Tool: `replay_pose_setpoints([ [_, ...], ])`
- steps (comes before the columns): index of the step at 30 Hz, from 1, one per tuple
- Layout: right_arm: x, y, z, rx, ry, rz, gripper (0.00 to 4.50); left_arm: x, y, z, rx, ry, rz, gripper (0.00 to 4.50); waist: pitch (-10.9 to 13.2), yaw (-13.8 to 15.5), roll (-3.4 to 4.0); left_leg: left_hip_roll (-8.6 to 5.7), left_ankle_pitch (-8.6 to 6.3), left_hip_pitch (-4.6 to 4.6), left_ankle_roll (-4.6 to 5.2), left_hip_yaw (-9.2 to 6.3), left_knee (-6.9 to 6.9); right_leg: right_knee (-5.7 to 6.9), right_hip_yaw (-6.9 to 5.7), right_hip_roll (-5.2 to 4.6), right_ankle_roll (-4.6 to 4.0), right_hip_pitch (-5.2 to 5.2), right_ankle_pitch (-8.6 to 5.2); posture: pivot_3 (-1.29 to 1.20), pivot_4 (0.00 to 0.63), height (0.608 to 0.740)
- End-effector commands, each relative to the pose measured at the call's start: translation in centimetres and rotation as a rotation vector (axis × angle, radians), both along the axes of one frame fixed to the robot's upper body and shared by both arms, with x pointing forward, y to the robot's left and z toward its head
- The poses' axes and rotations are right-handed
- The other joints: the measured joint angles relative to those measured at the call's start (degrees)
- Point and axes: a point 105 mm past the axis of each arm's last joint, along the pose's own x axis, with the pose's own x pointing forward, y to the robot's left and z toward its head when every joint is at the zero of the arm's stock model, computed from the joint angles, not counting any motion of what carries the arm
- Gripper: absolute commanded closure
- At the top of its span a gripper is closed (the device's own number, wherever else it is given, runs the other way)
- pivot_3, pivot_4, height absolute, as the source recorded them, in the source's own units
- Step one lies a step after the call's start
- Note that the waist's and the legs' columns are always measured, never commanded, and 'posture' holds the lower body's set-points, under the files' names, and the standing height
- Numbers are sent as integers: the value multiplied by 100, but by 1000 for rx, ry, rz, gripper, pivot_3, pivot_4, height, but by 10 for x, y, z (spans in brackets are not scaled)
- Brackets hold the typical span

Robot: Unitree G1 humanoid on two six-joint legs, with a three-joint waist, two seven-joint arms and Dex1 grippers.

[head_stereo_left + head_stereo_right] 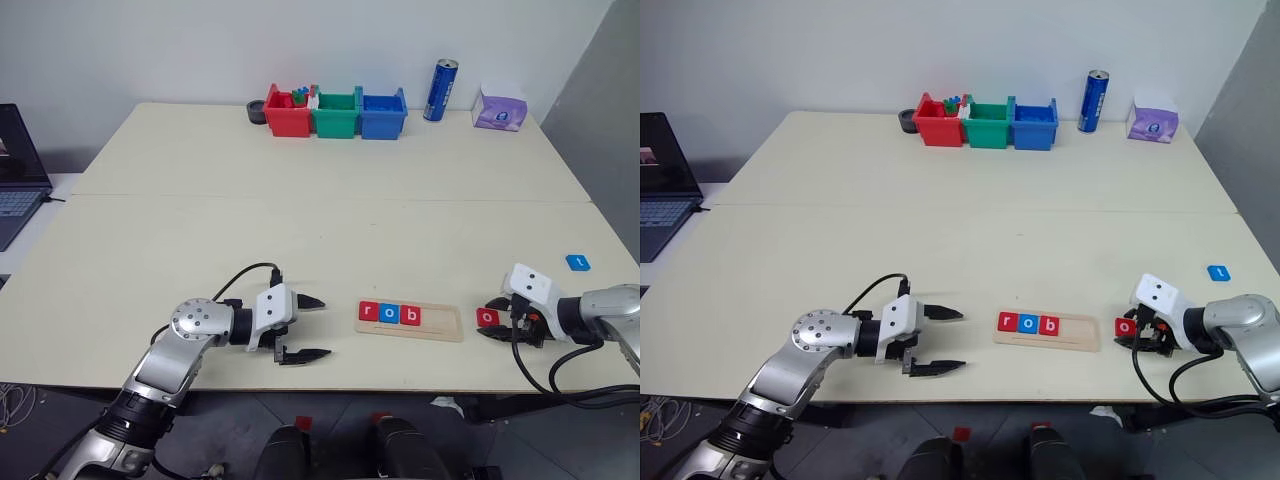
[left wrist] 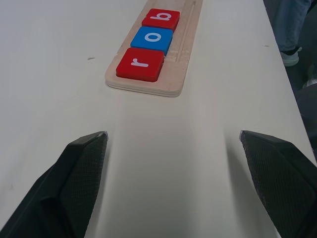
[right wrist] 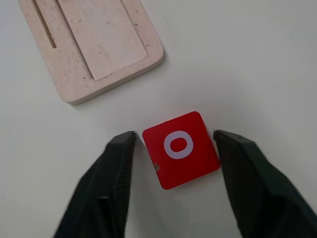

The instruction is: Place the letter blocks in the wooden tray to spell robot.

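Observation:
The wooden tray (image 1: 440, 322) lies near the table's front edge and holds three letter blocks in a row: red "r" (image 1: 369, 312), blue "o" (image 1: 390, 314) and red "b" (image 1: 410, 316). Its right half is bare. Just right of the tray a red "o" block (image 3: 181, 148) lies flat on the table. My right gripper (image 1: 483, 320) straddles this block, one finger close on each side, with a thin gap showing at one finger. A blue block (image 1: 577, 262) lies farther back on the right. Left of the tray, my left gripper (image 1: 325, 327) stands open and holds nothing.
At the far edge stand red (image 1: 287, 113), green (image 1: 335, 114) and blue (image 1: 383, 113) bins, a blue can (image 1: 440, 90) and a purple tissue box (image 1: 499, 108). A laptop (image 1: 18, 170) sits off the table's left side. A seam runs across the middle of the table.

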Motion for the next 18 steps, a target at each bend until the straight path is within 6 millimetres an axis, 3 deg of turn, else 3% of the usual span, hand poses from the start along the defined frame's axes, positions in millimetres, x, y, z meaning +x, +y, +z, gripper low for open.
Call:
replay_pose_setpoints([
  [1, 2, 2, 9, -22, -24, 23, 3066, -1, -2, 8, -1, -44, -9, 0, 0, 1, 0, 0, 0, 0, 0, 0, 0, 0, 0, 0, 0, 0, 0, 0, 150, 740],
  [5, -3, 20, 27, -3, -51, 98, 3054, 0, -1, 9, -1, -49, -7, 0, 1, -4, 3, 0, 0, 0, 0, -2, 0, 2, 1, 0, 0, -1, 0, 0, 150, 740],
  [9, -13, 54, 38, 46, -54, 196, 3054, 1, -1, 9, 1, -50, -3, 0, 2, -5, 4, 3, 0, 0, 0, -9, -1, 4, 0, 1, 0, -2, 0, 0, 150, 740],
  [13, -9, 74, 32, 54, -42, 203, 3054, 2, -1, 10, 2, -53, -4, 0, 2, 0, 2, 2, 0, 0, 0, -10, 0, 3, -3, 0, 0, -1, 0, 0, 150, 740],
  [18, 3, 83, 24, 13, -59, 211, 3054, 3, -2, 8, 4, -56, -8, 0, 2, 1, 2, 1, 0, -3, 0, -8, 0, 2, -2, -2, -1, -4, 1, 0, 150, 740],
])
